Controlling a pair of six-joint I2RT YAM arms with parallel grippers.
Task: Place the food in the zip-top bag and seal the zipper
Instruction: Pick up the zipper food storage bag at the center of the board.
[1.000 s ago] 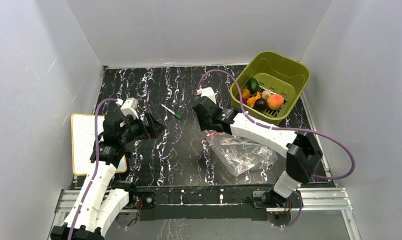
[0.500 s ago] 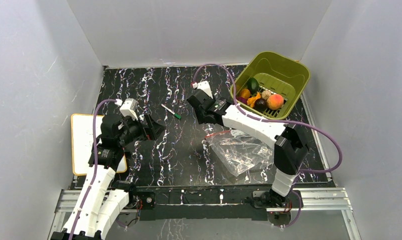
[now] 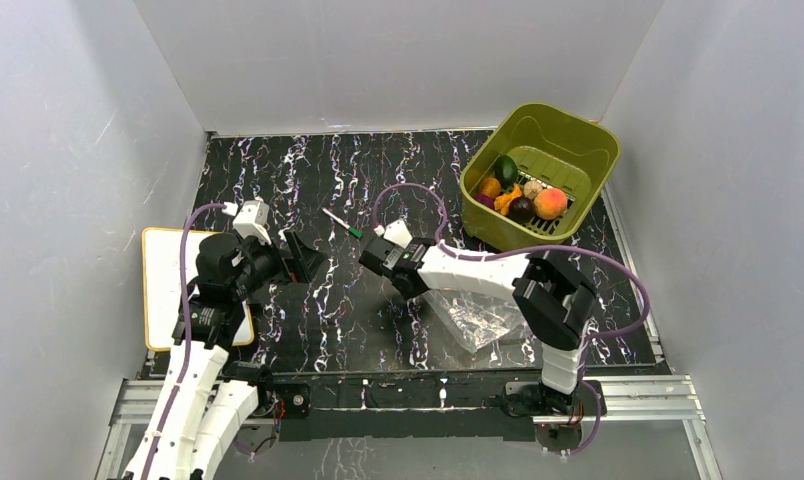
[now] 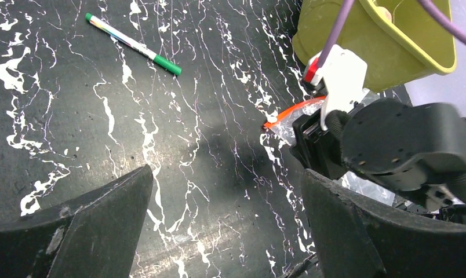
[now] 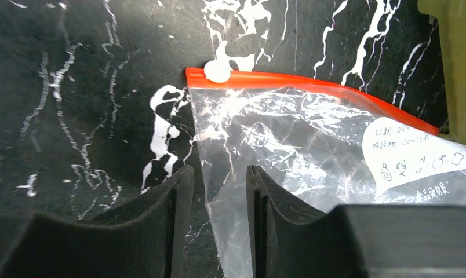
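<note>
The clear zip-top bag (image 3: 483, 315) lies flat on the black marbled table, partly under my right arm. In the right wrist view the bag (image 5: 288, 145) shows its red-orange zipper (image 5: 335, 90) with a white slider (image 5: 217, 70) at the left end. My right gripper (image 5: 218, 191) is narrowly open, and the bag's left side edge runs between its fingers (image 5: 175, 197). The food sits in the olive-green basket (image 3: 578, 140): a peach (image 3: 550, 203), a dark green piece (image 3: 504, 168), a purple piece (image 3: 521, 209) and orange pieces (image 3: 506, 198). My left gripper (image 3: 306, 262) is wide open and empty above bare table.
A white pen with a green cap (image 3: 342, 223) lies at mid-table; it also shows in the left wrist view (image 4: 132, 43). A white board (image 3: 168, 285) lies at the left edge. The basket stands at the back right, close to the right wall. White walls enclose the table.
My right arm has swung back from near the basket toward the front, coming down over the bag's zipper corner. My left arm has barely moved.
</note>
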